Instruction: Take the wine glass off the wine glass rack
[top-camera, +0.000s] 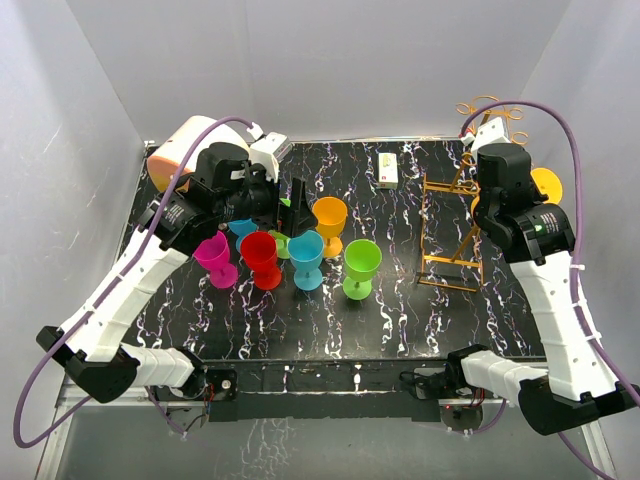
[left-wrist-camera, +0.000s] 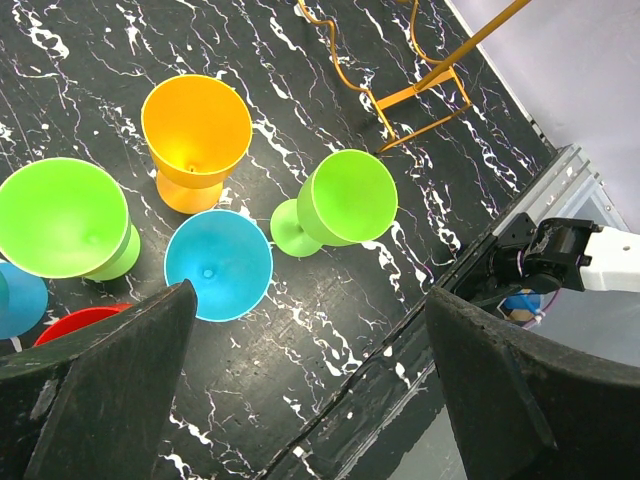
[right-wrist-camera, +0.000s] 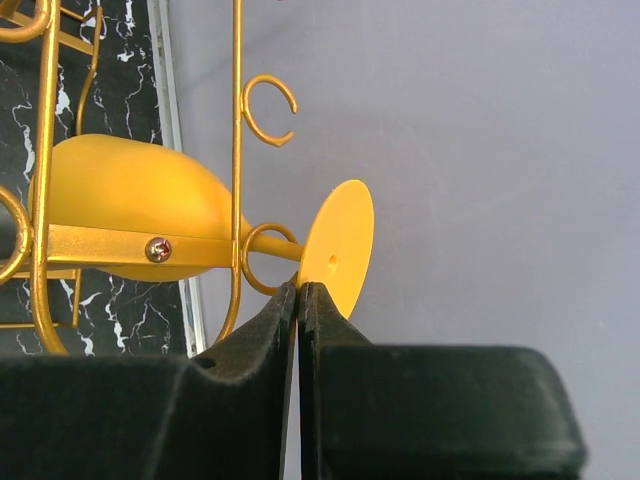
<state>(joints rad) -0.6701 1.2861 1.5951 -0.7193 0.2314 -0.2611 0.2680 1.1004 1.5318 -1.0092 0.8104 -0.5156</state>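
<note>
One wrist view: wine glass (right-wrist-camera: 130, 190) on rack (right-wrist-camera: 100, 245)

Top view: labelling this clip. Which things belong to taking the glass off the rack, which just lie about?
Job: wine glass rack, yellow wine glass, right hand.
Lying about: pink glass, red glass, blue glass, orange glass, green glass, white box, drum.

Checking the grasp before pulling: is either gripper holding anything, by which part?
Yes. The right gripper is shut on the edge of the foot of the yellow plastic wine glass; the left gripper hangs open.
</note>
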